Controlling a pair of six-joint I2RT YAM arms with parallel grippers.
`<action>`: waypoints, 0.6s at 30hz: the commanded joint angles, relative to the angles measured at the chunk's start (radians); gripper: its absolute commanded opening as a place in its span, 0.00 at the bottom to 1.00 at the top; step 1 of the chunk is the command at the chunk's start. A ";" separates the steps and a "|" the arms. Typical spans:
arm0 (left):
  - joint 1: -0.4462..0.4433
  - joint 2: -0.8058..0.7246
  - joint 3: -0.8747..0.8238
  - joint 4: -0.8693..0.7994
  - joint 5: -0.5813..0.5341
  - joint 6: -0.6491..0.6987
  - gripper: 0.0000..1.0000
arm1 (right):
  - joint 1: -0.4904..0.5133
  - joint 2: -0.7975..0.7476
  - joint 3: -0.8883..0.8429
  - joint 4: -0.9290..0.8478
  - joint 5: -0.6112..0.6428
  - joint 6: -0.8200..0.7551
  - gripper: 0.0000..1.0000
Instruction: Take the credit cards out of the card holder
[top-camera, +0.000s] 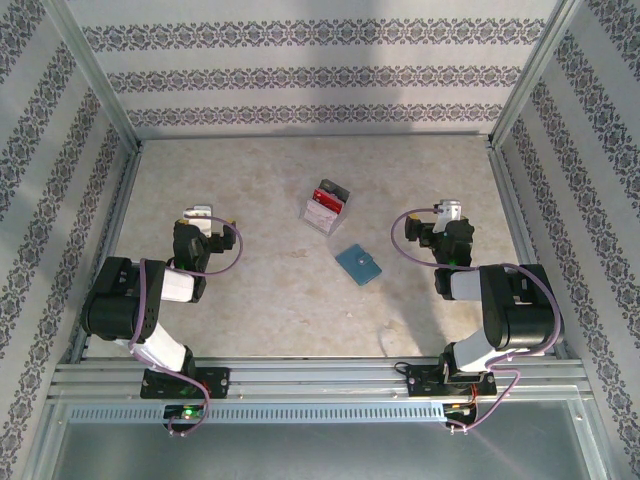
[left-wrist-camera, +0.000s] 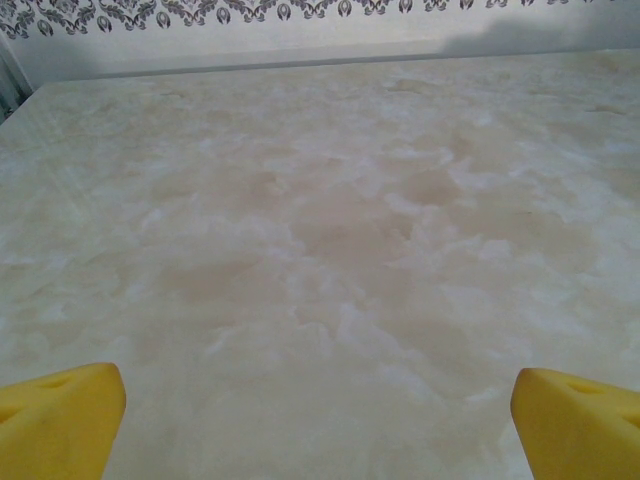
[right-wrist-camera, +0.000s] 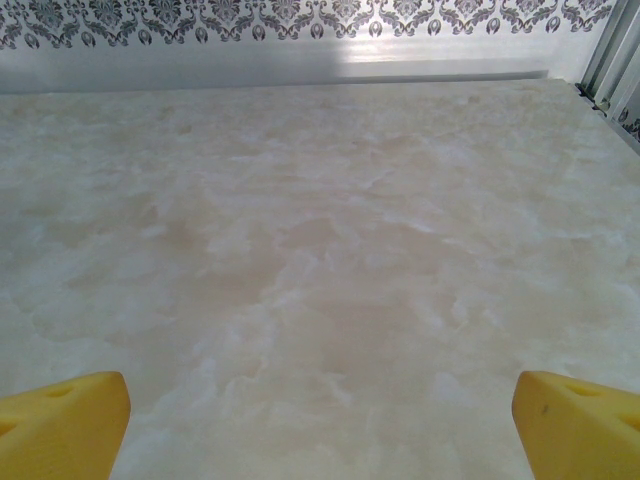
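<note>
Overhead, a small flat teal-blue folding card holder (top-camera: 357, 265) is lying closed on a beige marble-patterned table (top-camera: 250, 290). It is sitting between the two grippers, nearer the right gripper (top-camera: 447, 212), to the left of its fingers and a little closer to the arm bases. Its long axis is running diagonally, from far-left to near-right; which end carries the closure tab is too small to tell.

A clear plastic box holding red and dark contents (top-camera: 326, 207) is resting near the holder on its far side, apart from it and about level with both grippers' fingers. Nothing is lying between either gripper and the holder.

The left gripper (top-camera: 198, 215) is hanging well to the holder's left. In the left wrist view its yellow fingers (left-wrist-camera: 60, 420) are standing wide apart over bare table. The right gripper's yellow fingers (right-wrist-camera: 580, 425) are likewise spread wide over bare table, holding nothing.
</note>
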 joint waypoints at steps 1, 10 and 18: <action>0.008 -0.010 -0.002 -0.007 0.009 0.009 0.99 | 0.004 -0.003 0.008 0.020 -0.014 -0.008 0.98; 0.009 -0.011 0.002 -0.015 0.001 0.000 0.99 | 0.004 -0.029 0.013 -0.006 0.002 -0.002 0.98; 0.009 -0.136 0.009 -0.133 -0.081 -0.027 0.99 | 0.004 -0.176 0.004 -0.120 0.039 0.010 0.98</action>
